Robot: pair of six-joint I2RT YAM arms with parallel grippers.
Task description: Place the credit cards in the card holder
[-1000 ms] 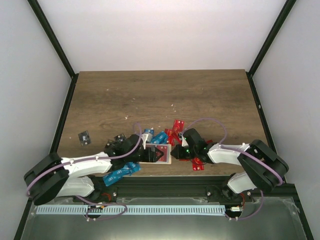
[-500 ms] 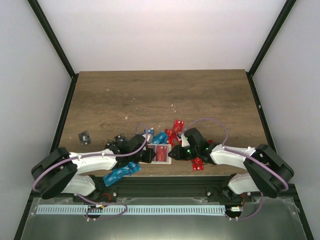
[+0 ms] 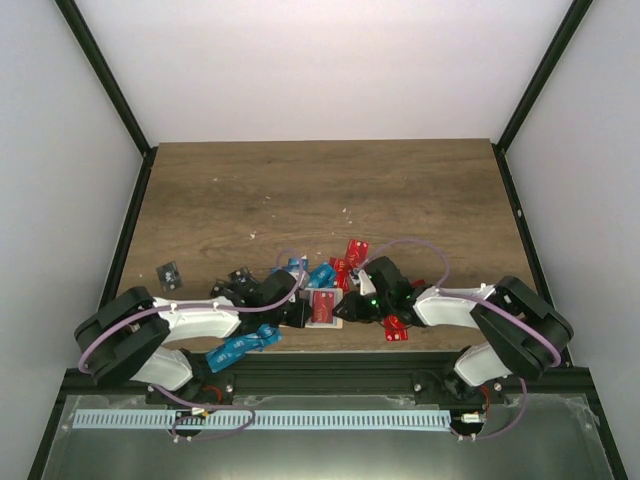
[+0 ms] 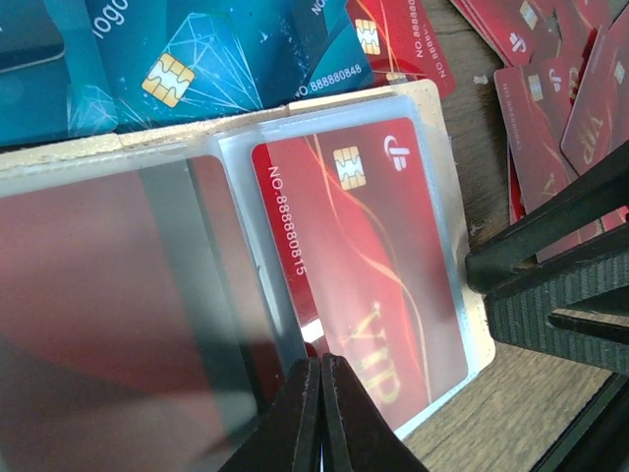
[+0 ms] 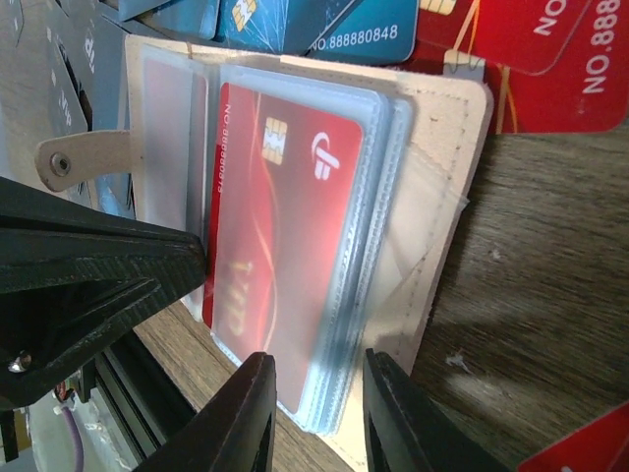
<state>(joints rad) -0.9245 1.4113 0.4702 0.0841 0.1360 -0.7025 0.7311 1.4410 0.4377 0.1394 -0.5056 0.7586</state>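
Red card (image 5: 280,256) sits sleeved in the open holder (image 5: 447,128) by the tabletop's (image 3: 320,190) near edge, long axis running front to back, right gripper's jaws apart astride the sleeves (image 5: 388,197); left gripper (image 4: 321,369) pinched together alongside.

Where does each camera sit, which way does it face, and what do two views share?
Top external: above, behind the bases, facing down at the table; both arms show, left tool facing right tool.
Left wrist: on the left arm, facing the card holder; its shut fingers show.
Right wrist: on the right arm, facing the holder; its parted fingers show.
Shared: red VIP card.
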